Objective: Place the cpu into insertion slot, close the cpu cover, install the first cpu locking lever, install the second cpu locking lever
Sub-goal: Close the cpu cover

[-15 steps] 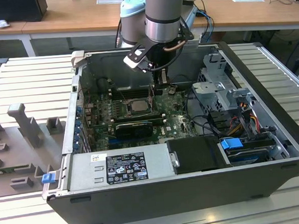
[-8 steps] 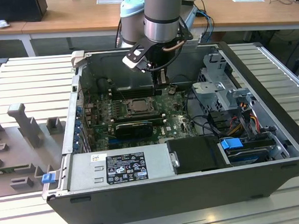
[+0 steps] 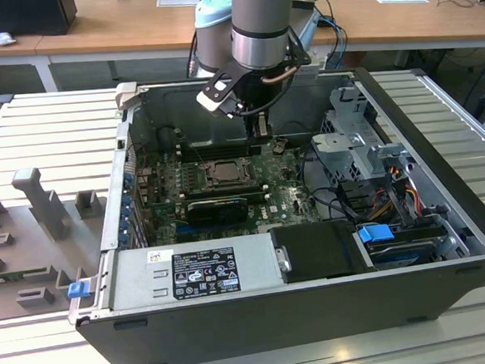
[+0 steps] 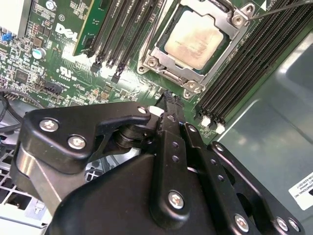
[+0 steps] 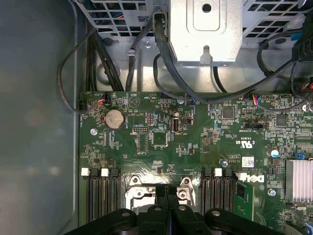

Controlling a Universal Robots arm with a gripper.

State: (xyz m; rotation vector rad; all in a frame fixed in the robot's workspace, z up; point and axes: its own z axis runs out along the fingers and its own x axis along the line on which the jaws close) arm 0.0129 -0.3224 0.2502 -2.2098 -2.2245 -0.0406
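The cpu, a pale silvery-beige square, lies in the insertion slot on the green board. The cpu cover, a grey metal frame, lies flat around it. A thin lever rod runs off from the socket's far corner. My gripper is shut with nothing between its black fingers and hovers beside the socket, apart from it. In the exterior view the gripper hangs just behind the socket, toward the exterior view's right. In the first wrist view the fingertips cover the middle of the socket.
Long black memory slots flank the socket on both sides. A black expansion card lies in front of it. The power supply, a drive cage and loose cables crowd the case, whose walls enclose the board.
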